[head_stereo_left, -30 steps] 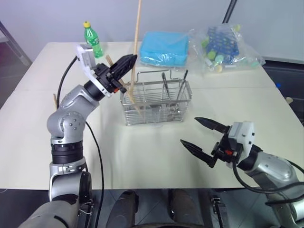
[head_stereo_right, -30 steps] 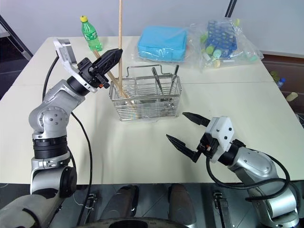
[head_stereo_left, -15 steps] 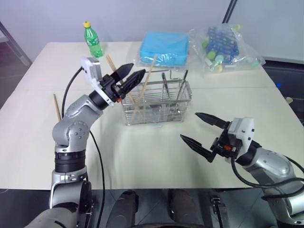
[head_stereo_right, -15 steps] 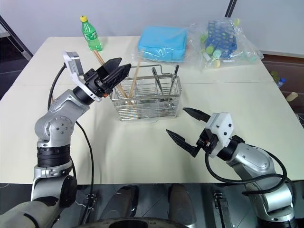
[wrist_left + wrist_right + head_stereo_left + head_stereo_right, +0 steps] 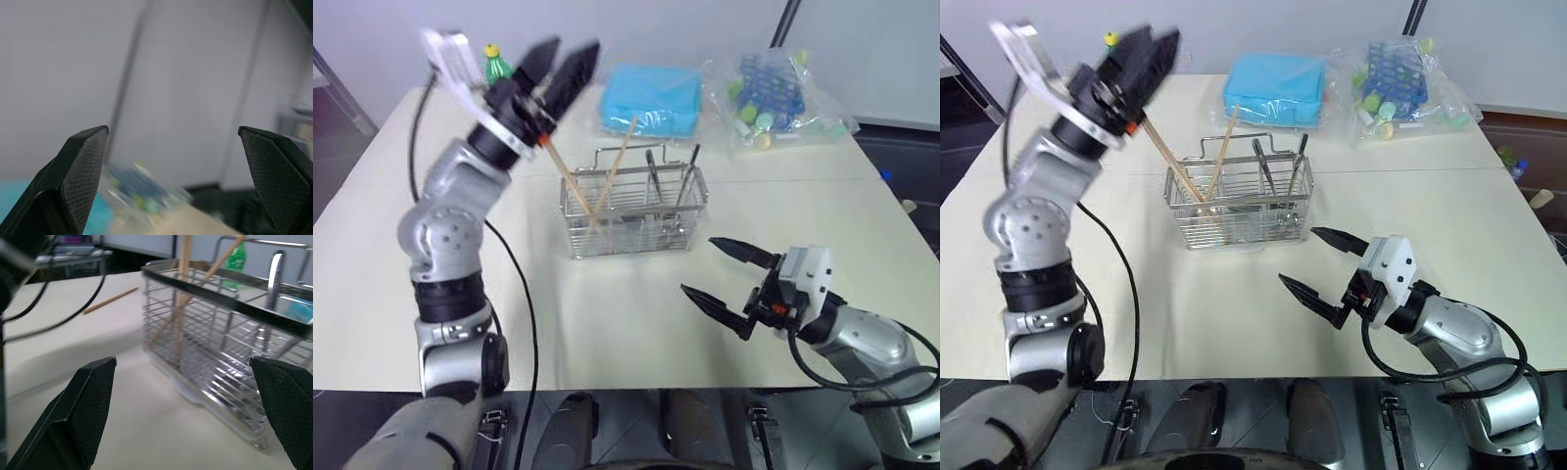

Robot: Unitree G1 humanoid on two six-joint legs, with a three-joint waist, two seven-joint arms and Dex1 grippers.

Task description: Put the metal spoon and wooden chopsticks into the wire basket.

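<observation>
Loose chopstick [image 5: 110, 301] flat on table at 9 o'clock of wire basket [image 5: 636, 211]; nearer left gripper [image 5: 570, 49], spread, empty, at 11 o'clock. Right gripper [image 5: 699, 265] spread at 5 o'clock. Three wooden chopsticks [image 5: 617, 162] leaning inside basket.

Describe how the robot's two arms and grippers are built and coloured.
Both arms are silver-grey metal with rounded joint housings and black bands between segments. Each wrist carries a white plastic block. The left gripper and right gripper each have two black, pointed fingers with finely textured inner pads. A black cable hangs loose along the left arm.
</observation>
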